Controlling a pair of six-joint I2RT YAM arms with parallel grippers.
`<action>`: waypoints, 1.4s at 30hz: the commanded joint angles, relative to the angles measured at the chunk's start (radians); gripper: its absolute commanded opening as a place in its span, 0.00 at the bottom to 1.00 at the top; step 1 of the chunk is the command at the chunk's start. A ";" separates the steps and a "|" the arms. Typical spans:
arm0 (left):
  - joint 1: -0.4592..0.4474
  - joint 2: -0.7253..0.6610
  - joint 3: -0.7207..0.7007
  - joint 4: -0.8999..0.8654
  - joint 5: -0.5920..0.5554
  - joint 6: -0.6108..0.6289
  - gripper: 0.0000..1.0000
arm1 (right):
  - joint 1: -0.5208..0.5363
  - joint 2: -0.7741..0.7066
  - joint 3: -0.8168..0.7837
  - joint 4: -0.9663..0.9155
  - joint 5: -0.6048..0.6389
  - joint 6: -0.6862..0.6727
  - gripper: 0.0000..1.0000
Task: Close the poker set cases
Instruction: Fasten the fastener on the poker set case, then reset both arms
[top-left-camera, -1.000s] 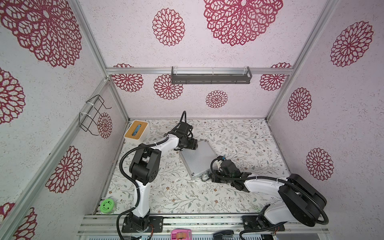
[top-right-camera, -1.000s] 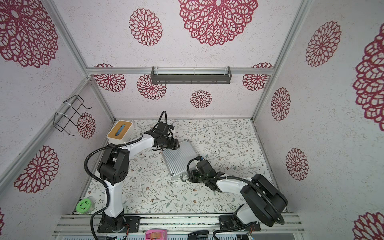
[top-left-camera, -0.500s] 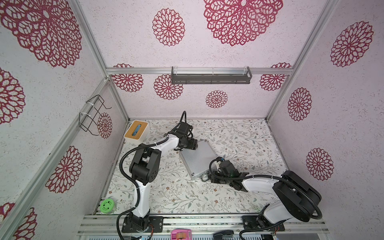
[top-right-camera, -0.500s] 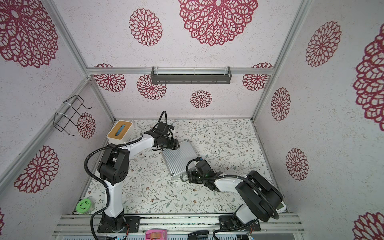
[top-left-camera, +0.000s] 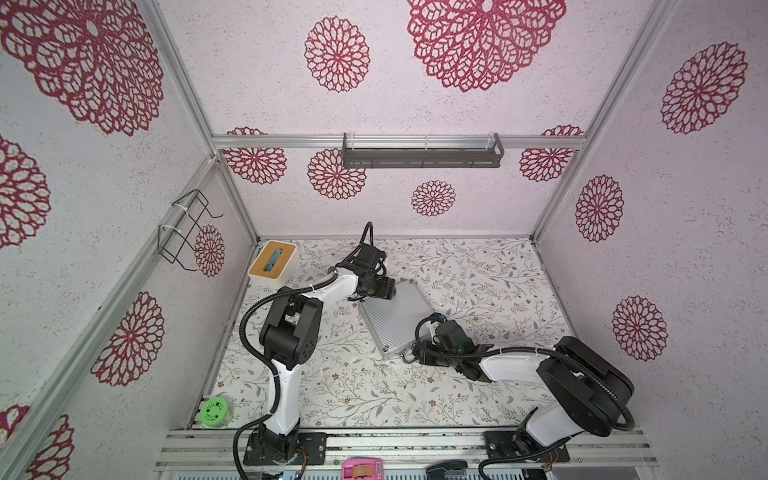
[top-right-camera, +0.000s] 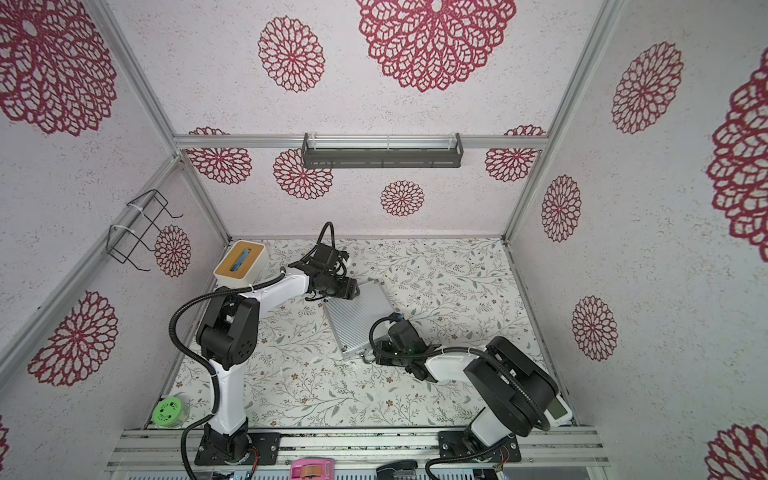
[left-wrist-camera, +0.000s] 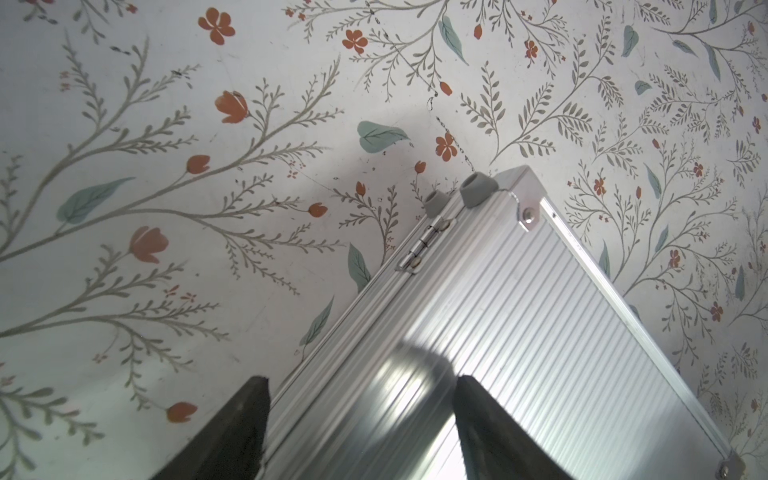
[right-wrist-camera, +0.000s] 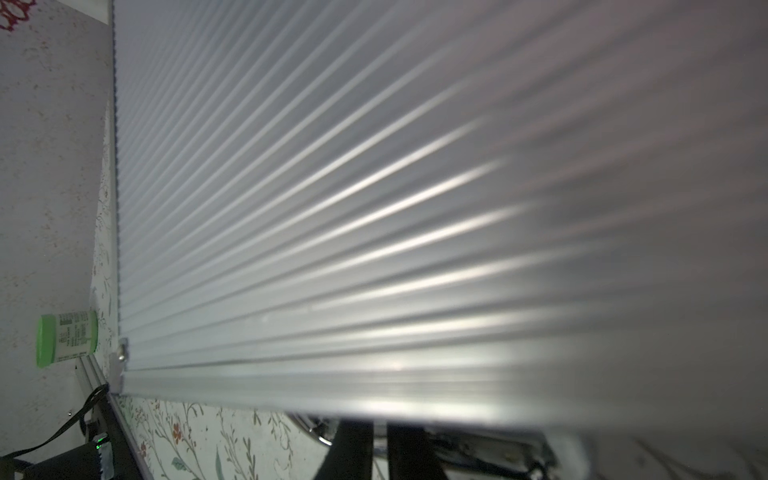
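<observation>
The poker set case (top-left-camera: 397, 320) (top-right-camera: 359, 318) lies flat on the floral table with its ribbed silver lid facing up. My left gripper (top-left-camera: 390, 291) (left-wrist-camera: 361, 415) is at its far hinge corner, jaws open. One finger is beside the hinge edge and the other is over the lid (left-wrist-camera: 519, 311). My right gripper (top-left-camera: 411, 355) (right-wrist-camera: 378, 432) is low at the front edge, next to the chrome handle (right-wrist-camera: 318, 436). Its fingers stand a thin slit apart. Their tips are hidden under the blurred rim of the case (right-wrist-camera: 415, 187).
A white box with a wooden top (top-left-camera: 272, 264) stands at the back left corner. A green-lidded jar (top-left-camera: 214, 411) (right-wrist-camera: 66, 338) sits at the front left. A wire basket (top-left-camera: 187, 230) hangs on the left wall and a dark shelf (top-left-camera: 422, 151) on the back wall.
The right arm's elbow has shifted slightly, while its gripper stays at the case's front edge. The left arm and the case have not moved.
</observation>
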 joint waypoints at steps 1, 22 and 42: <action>-0.006 0.035 0.003 -0.044 0.022 0.009 0.74 | 0.002 0.018 0.018 -0.034 0.072 0.054 0.12; 0.016 -0.162 -0.082 0.077 -0.092 -0.026 0.84 | -0.069 -0.400 0.073 -0.506 0.103 -0.153 0.54; 0.092 -0.725 -0.759 0.450 -0.596 -0.028 0.97 | -0.479 -0.339 0.153 -0.321 0.173 -0.633 0.99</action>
